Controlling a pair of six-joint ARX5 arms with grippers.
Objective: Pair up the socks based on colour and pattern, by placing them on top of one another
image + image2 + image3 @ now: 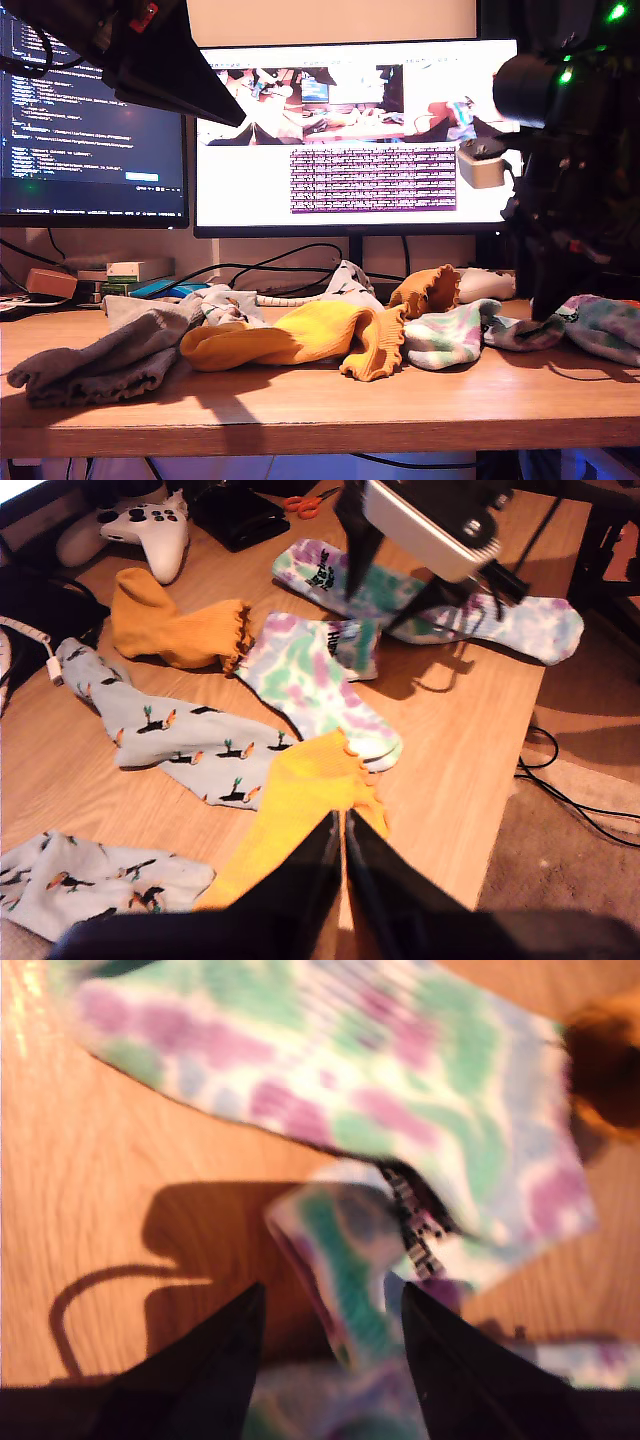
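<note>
Between the spread fingers of my second gripper [330, 1340] sits a folded blotched sock [340, 1260] cuff; a shallow pinch could slip off, while my first gripper [343, 855] hangs closed.

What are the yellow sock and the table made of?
The yellow sock looks like soft knitted fabric, matte, with a frilly wavy cuff; it flops and folds. The table looks like wood or a wood-look board: pale brown, smooth, with fine grain lines. I cannot tell which.
</note>
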